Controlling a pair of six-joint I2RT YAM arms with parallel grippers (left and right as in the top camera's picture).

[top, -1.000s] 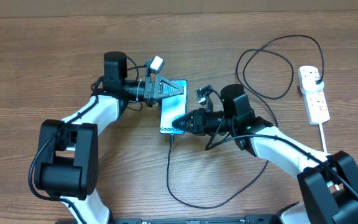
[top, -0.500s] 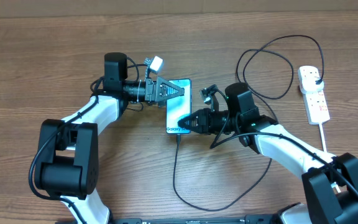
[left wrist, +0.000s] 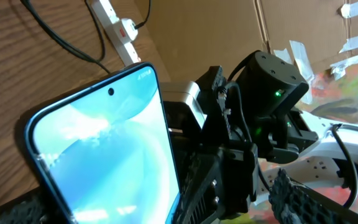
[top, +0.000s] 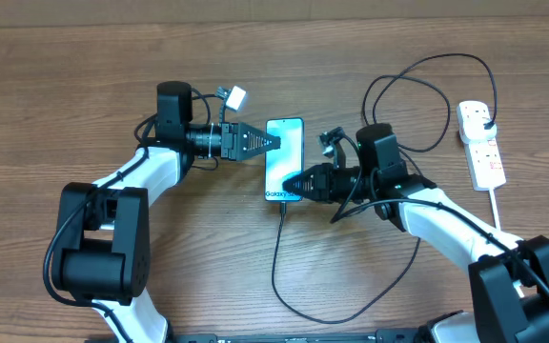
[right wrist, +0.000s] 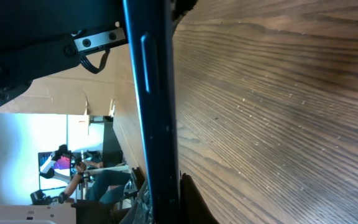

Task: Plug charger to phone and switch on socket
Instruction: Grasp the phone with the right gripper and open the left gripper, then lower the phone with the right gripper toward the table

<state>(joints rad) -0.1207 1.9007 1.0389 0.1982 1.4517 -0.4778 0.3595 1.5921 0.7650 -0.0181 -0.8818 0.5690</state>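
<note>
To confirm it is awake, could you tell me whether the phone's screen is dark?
No, the phone shows a lit light blue screen from overhead.

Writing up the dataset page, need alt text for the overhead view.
The right gripper clamps the lower end of a lit phone at centre, while the open left gripper sits at its left edge. The charger cable loops from the phone's base toward the socket at right.

A wood-grain table [top: 65, 86] fills the overhead view under even light, a brown cardboard-like panel [left wrist: 216, 25] with pale tape strips [left wrist: 356, 11] rises behind it at the left wrist view's upper right, and the right wrist view's lower left glows white.
</note>
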